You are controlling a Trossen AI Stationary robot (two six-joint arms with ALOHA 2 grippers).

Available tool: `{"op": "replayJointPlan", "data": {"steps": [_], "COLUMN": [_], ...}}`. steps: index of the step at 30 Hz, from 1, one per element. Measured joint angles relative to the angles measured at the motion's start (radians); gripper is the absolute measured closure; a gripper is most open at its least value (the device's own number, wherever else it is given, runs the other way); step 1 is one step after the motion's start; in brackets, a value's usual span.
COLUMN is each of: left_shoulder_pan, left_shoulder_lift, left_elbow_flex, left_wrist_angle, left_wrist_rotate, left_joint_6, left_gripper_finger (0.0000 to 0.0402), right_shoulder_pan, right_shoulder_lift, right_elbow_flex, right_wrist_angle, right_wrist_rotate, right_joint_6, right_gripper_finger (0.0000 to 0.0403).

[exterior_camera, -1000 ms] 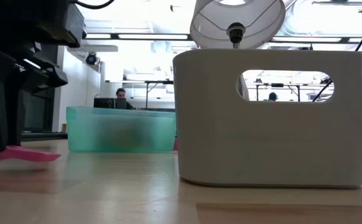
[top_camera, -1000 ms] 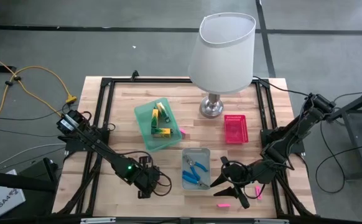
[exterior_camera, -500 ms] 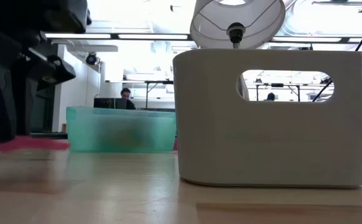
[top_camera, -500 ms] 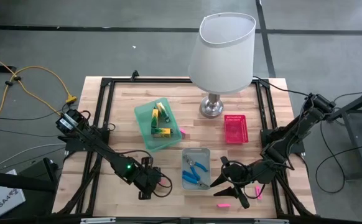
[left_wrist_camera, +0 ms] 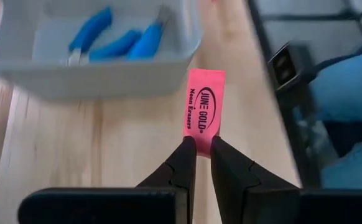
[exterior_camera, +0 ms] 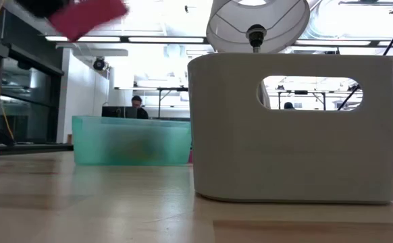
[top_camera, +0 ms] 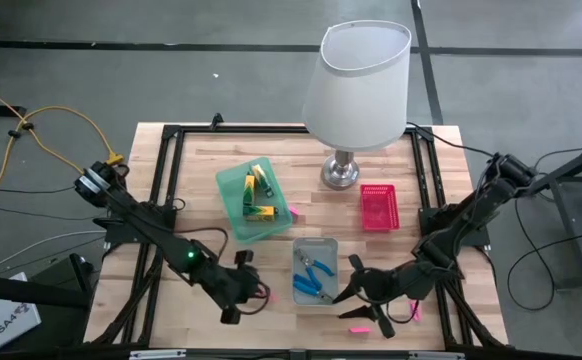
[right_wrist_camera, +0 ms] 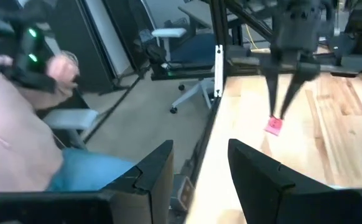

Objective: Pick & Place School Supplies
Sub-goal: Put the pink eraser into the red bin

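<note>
A wooden table [top_camera: 196,140] carries a green tray [top_camera: 233,215], grey tray [top_camera: 314,247], pink tray [top_camera: 377,207] and lamp [top_camera: 356,75]

Flat pink eraser bar [left_wrist_camera: 203,102] printed with black lettering; blue-handled pliers [left_wrist_camera: 116,40] in a pale grey plastic tray [left_wrist_camera: 94,78].

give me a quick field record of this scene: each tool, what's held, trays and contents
left tool: shut on the pink eraser, lifted off the table
right tool: open, empty, raised beside the grey tray
grey tray: blue-handled pliers
green tray: yellow-and-green pieces
pink tray: contents unclear
loose on table: pink bar near the right tool
</note>
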Motion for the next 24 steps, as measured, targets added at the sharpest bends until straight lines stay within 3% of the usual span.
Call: {"op": "replayJointPlan", "data": {"steps": [14, 24], "left_shoulder_pan": [0.000, 0.000], "left_shoulder_lift": [-0.031, -0.031], "left_elbow_flex": [0.000, 0.000], "left_wrist_angle": [0.248, 0.213], "left_wrist_rotate": [0.024, 0.029], "left_joint_6": [0.141, 0.106], "left_gripper_finger": [0.0367, 0.0395], "right_shoulder_pan": [-0.036, -0.048], "right_shoulder_lift": [0.034, 0.034], "right_elbow_flex": [0.000, 0.000], "right_wrist_angle": [0.006, -0.004], "right_wrist_rotate": [-0.015, -0.053], "right_joint_6": [-0.253, -0.212], "right_gripper_finger": [0.0259, 0.0259]}}
